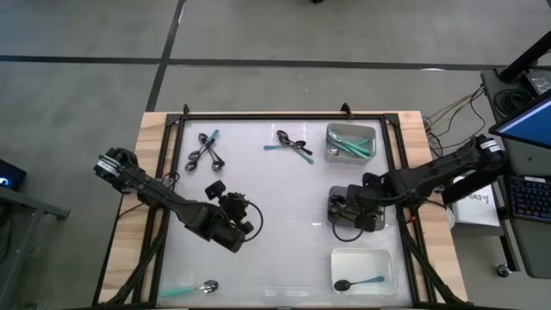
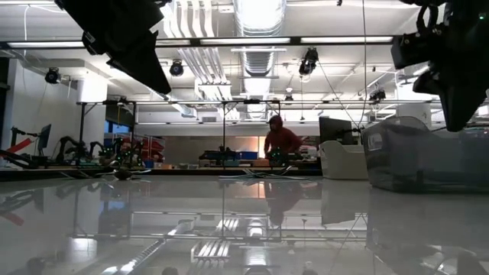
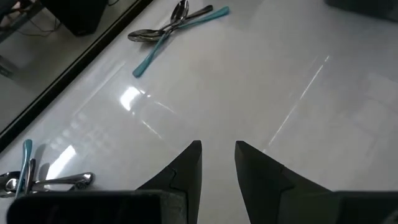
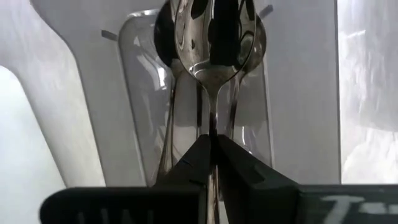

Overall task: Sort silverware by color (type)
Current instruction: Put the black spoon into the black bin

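My right gripper (image 1: 343,212) is shut on an all-metal spoon (image 4: 214,43) and points steeply down over a grey tray (image 1: 336,198) at the table's right middle. That tray (image 4: 134,93) holds other metal spoons (image 4: 169,134). My left gripper (image 1: 244,213) hovers open over bare table left of centre, with nothing between its fingers (image 3: 186,171). Loose spoons lie in two small piles on the far side (image 1: 207,151) (image 1: 291,145). One teal-handled spoon (image 1: 194,289) lies at the near left. My right gripper pinches the metal spoon's thin handle (image 4: 213,127) between its two fingers, which lie across it. The fingers come from above, pointing steeply down. The spoon lies roughly level at their tips, bowl out in front, over the spoons in the grey tray; whether it touches them I cannot tell.
A grey tray (image 1: 351,142) at the far right holds teal-handled spoons. A white tray (image 1: 363,271) at the near right holds one black-bowled, teal-handled spoon (image 1: 357,282). A black frame (image 1: 284,114) borders the table. Bare surface lies between the two arms.
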Controlling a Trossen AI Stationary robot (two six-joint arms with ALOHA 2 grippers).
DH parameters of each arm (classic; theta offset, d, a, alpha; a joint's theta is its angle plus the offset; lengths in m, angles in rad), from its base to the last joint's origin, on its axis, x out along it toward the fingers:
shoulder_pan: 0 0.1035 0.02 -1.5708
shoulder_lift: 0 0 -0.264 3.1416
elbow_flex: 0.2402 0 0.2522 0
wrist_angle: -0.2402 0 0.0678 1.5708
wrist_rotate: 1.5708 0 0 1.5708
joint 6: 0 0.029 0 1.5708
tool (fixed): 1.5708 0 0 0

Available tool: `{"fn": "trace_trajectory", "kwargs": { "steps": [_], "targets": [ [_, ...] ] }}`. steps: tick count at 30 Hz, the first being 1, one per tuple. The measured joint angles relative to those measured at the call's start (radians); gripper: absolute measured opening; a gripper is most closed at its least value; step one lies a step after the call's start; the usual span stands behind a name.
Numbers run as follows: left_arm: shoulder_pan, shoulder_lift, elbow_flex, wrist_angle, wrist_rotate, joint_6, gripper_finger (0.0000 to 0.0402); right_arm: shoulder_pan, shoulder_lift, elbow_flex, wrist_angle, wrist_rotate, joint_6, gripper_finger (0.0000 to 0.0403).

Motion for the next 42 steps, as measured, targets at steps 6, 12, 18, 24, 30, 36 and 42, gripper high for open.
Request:
{"fn": "trace_trajectory", "kwargs": {
  "steps": [6, 12, 18, 24, 30, 36, 42],
  "targets": [
    [0.000, 0.000, 0.000, -0.001, 0.000, 0.000, 0.0080, 0.000, 0.001, -0.003, 0.001, -0.009, 0.007, 0.0013],
    [0.000, 0.000, 0.000, -0.009, 0.000, 0.000, 0.0080, 0.000, 0.004, -0.003, 0.006, -0.061, 0.007, 0.0013],
    [0.000, 0.000, 0.000, -0.023, 0.000, 0.000, 0.0080, 0.000, 0.007, -0.003, 0.005, -0.088, -0.008, 0.0013],
    [0.005, 0.000, 0.001, -0.023, -0.004, -0.005, 0.0080, -0.001, 0.015, -0.003, 0.005, -0.087, -0.007, 0.0013],
    [0.038, 0.000, 0.001, -0.025, -0.011, -0.005, 0.0080, -0.002, 0.029, -0.003, 0.005, -0.087, 0.011, 0.0012],
    [0.105, -0.008, 0.001, -0.061, -0.012, -0.004, 0.0080, -0.003, 0.029, -0.003, 0.006, -0.079, 0.010, 0.0023],
    [0.198, -0.034, 0.001, -0.149, -0.065, 0.005, 0.0080, -0.003, 0.029, -0.003, 0.010, -0.076, 0.006, 0.0084]
  ]
}}
